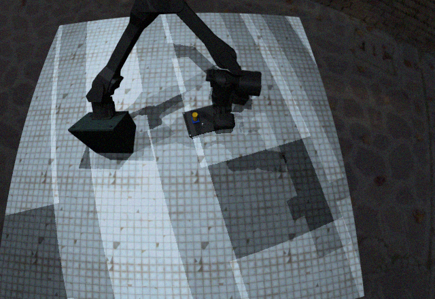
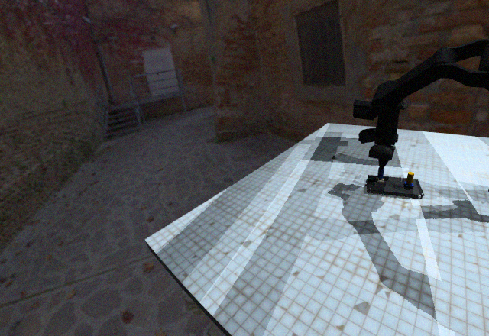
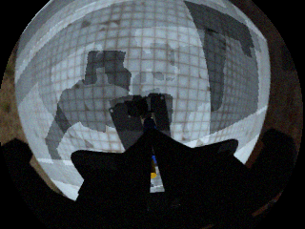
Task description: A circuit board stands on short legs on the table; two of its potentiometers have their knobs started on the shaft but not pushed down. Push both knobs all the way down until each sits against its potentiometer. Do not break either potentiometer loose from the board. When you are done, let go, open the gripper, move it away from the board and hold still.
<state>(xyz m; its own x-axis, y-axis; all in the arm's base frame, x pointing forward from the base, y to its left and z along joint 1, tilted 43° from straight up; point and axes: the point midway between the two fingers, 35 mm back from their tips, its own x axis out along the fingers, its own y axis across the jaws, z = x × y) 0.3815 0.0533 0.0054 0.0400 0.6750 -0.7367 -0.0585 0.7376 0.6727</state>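
The black circuit board (image 1: 207,126) (image 2: 394,191) (image 3: 125,128) stands on the table. A yellow knob (image 1: 194,114) (image 2: 410,176) (image 3: 152,176) stands upright over a blue potentiometer (image 1: 195,121) (image 2: 409,185) at one end; whether a gap is left under it is too small to tell. A blue knob (image 2: 380,172) (image 3: 150,123) stands near the other end. My gripper (image 2: 382,163) (image 3: 152,132) is shut and empty, its tips directly over the blue knob's top and seemingly touching it. The gripper's body hides the blue knob in the top view, and its seat is unclear.
A dark low component (image 2: 372,178) (image 3: 135,106) sits on the board beside the blue knob. The arm's dark base box (image 1: 112,134) stands left of the board in the top view. The arm arches over the tiled table (image 1: 140,218). Shadows lie across the table.
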